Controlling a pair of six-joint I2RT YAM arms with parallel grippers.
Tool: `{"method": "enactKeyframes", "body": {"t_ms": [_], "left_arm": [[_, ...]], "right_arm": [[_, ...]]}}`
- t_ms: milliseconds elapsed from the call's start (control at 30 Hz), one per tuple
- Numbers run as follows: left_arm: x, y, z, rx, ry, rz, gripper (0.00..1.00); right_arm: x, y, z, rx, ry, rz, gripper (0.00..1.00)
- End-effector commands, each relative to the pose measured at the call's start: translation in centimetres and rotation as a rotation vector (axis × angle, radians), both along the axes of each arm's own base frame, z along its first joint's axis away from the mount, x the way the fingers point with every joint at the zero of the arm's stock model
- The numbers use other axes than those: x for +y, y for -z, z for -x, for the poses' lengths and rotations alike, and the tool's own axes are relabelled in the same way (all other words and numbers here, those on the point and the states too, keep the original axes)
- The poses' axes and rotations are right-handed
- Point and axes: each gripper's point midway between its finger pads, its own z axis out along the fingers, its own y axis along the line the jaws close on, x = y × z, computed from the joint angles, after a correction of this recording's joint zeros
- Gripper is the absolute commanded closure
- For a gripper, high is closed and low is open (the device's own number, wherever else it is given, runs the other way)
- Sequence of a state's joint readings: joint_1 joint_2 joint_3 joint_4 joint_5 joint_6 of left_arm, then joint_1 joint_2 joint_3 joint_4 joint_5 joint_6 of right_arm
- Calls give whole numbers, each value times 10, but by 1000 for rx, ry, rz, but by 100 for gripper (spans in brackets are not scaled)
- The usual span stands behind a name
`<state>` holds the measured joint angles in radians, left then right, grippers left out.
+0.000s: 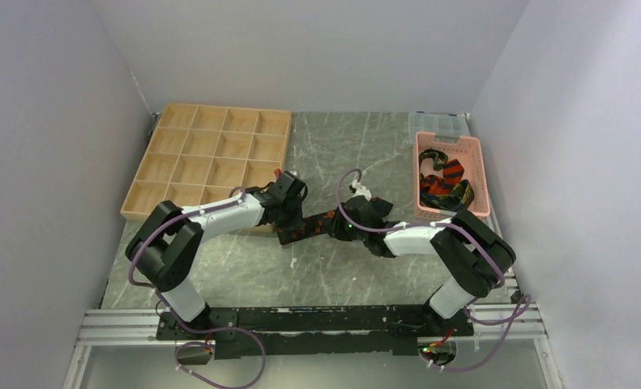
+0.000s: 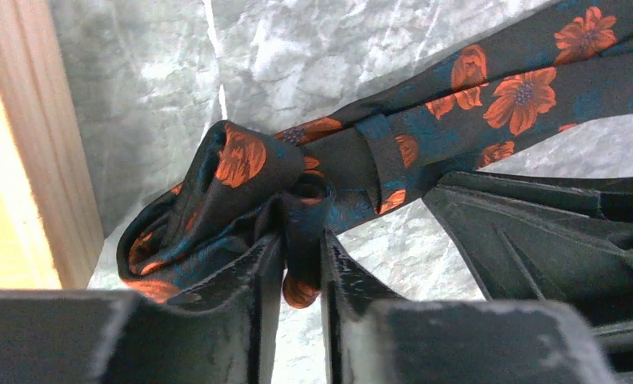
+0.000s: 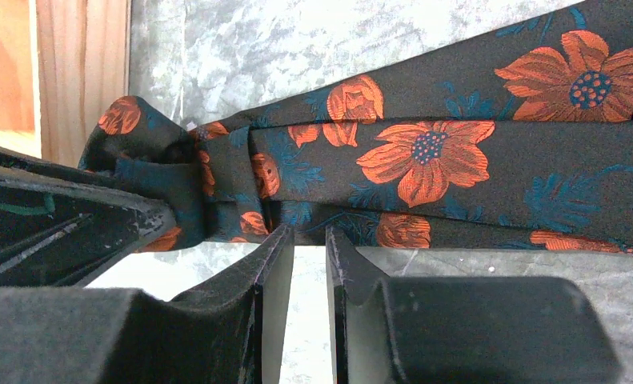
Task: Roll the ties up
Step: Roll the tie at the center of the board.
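Narrowly parted, the jaws of the left gripper point(image 2: 302, 240) pinch a fold of the flowered tie point(image 2: 489, 88), a black strip printed with orange blooms and teal leaves. The cloth fills the slim gap between the two fingers. Just past them the tie's end is bunched into a loose, lumpy roll that sits on the counter point(image 1: 341, 154) beside the near rim of the wooden tray point(image 1: 228, 108).

On the right gripper point(image 3: 309, 232) the jaws are also close together, with only a thin slot between them. The tie's lower edge sits at their very tips and looks nipped there, while the bare counter shows bright through the rest of the slot. From this point the tie runs on as a flat, doubled band, with one layer lying along the other.

From above, the two grippers face each other near the middle of the counter, a little to the left of centre, and the tie is stretched in a short line between them. The tray, divided into many square compartments, fills the far left corner. A pink basket point(image 1: 480, 174) stands along the right edge toward the far right corner and holds a heap of striped ties point(image 1: 442, 182) in orange, red and dark bands. A clear plastic box point(image 1: 438, 121) lies just behind the basket, against the far edge.
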<state>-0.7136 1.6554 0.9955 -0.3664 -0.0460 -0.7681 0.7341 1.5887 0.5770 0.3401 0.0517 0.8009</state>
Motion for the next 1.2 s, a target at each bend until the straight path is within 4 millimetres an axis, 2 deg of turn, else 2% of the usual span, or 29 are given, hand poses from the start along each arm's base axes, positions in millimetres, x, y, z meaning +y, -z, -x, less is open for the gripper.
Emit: {"method": "enactKeyframes", "body": {"t_ms": [0,167,333,467,500,567,733,833,967,1167], "left_arm": [[-18,-12,-5,-27,45,52,65],[-24,-20,-5,-47,56,87,45],[-25,-30,-5,-65,60,101,42],[-22,-42,-2,-90,53,124,39],[-21,-47,-1,-99,51,133,33],[-18,-56,2,-113,49,147,29],[-10,-76,11,-141,39,182,28],[2,-84,21,-166,10,196,27],[24,-72,35,-198,-57,222,26],[37,-49,49,-237,-118,322,26]], "right_arm": [[0,-15,-9,-54,25,-32,74],[-1,-15,-8,-57,19,-31,74],[2,-25,-7,-84,-14,-33,72],[9,-37,-4,-103,-82,-38,58],[9,-38,-4,-105,-86,-34,54],[9,-41,-4,-112,-95,-28,49],[15,-53,1,-116,-142,-47,44],[30,-65,5,-116,-202,-73,41],[47,-65,6,-101,-256,-69,41],[66,-56,4,-59,-307,-95,41]]}}
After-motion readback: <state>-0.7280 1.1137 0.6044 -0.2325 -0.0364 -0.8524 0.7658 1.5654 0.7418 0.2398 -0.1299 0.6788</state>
